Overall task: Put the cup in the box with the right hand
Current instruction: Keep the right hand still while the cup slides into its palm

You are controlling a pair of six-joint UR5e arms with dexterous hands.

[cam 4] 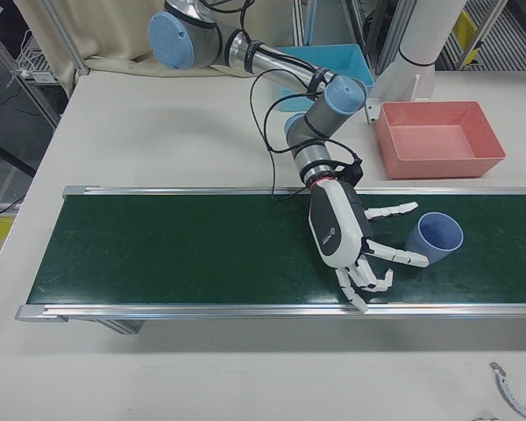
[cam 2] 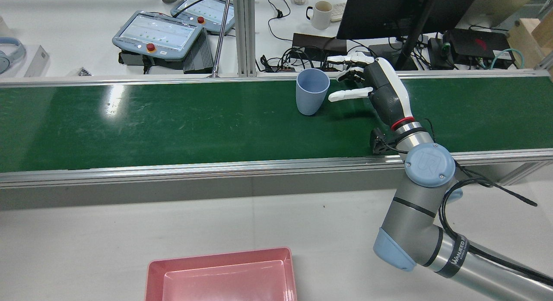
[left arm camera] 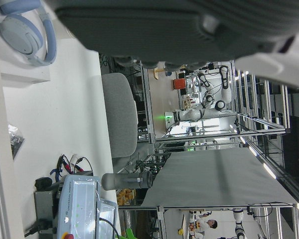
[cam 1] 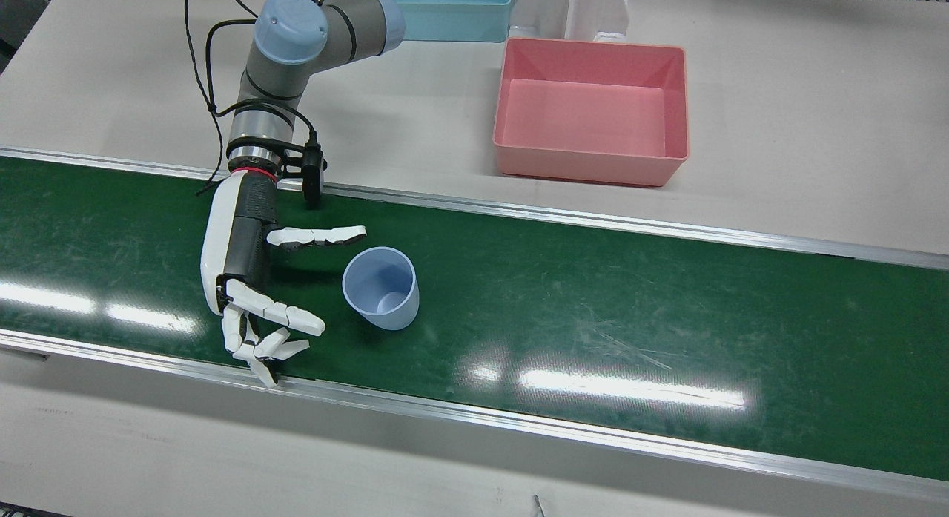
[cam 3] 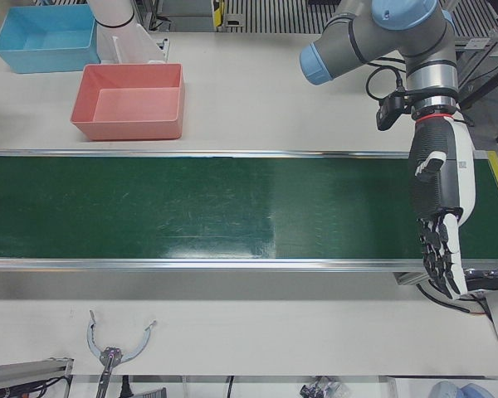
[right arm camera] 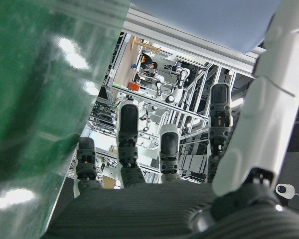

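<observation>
A light blue cup (cam 1: 380,287) stands upright on the green belt (cam 1: 630,302), mouth up. My right hand (cam 1: 241,261) is open just beside it, with the thumb (cam 1: 319,236) on one side and the other fingers (cam 1: 278,313) spread on the other, none touching the cup. From behind, the cup (cam 2: 312,91) sits a short gap left of the right hand (cam 2: 382,91). In the right hand view the cup's wall (right arm camera: 209,20) fills the top edge. The pink box (cam 1: 593,168) stands empty on the table beyond the belt. My left hand (cam 3: 438,207) hangs open over the belt's far end, holding nothing.
A blue box (cam 1: 445,20) sits on the table behind the pink one, next to a white pedestal (cam 1: 578,12). Metal rails (cam 1: 563,216) line both edges of the belt. Teach pendants (cam 2: 157,33), a mug and cables lie on the desk past the belt.
</observation>
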